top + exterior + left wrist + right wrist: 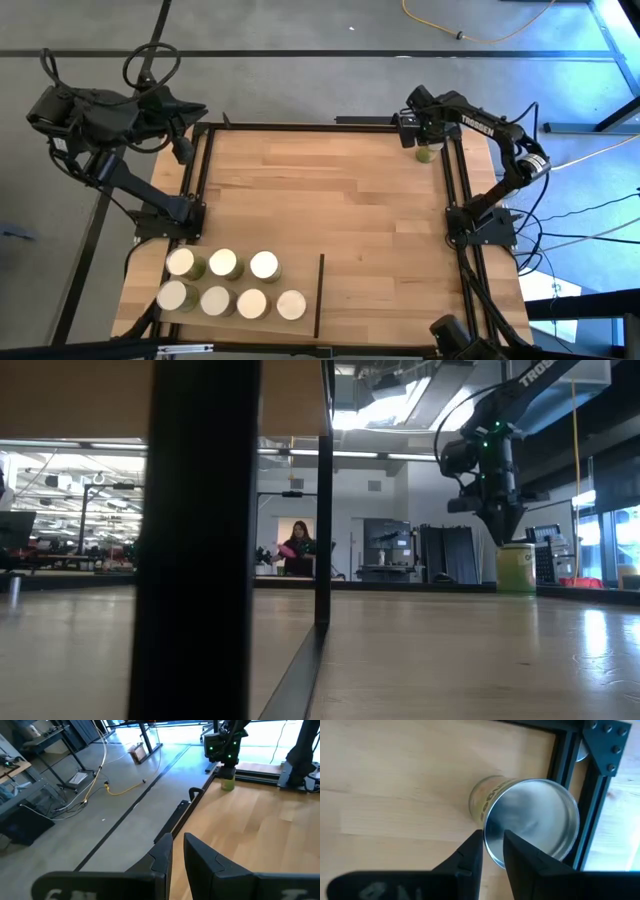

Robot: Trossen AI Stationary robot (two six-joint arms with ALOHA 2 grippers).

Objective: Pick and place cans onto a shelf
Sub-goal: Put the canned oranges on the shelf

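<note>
The right gripper [424,143] is hovering just above a green can [425,154] at the table's [340,190] two o'clock corner, beside the dark frame rail [452,170]; its fingers [470,855] are standing narrowly apart, gripping nothing. Seven cans [225,283] are sitting at seven o'clock, left of the shelf's divider [319,295]. The left gripper [183,150] is waiting at ten o'clock, narrowly parted. The middle is lying open.
</note>
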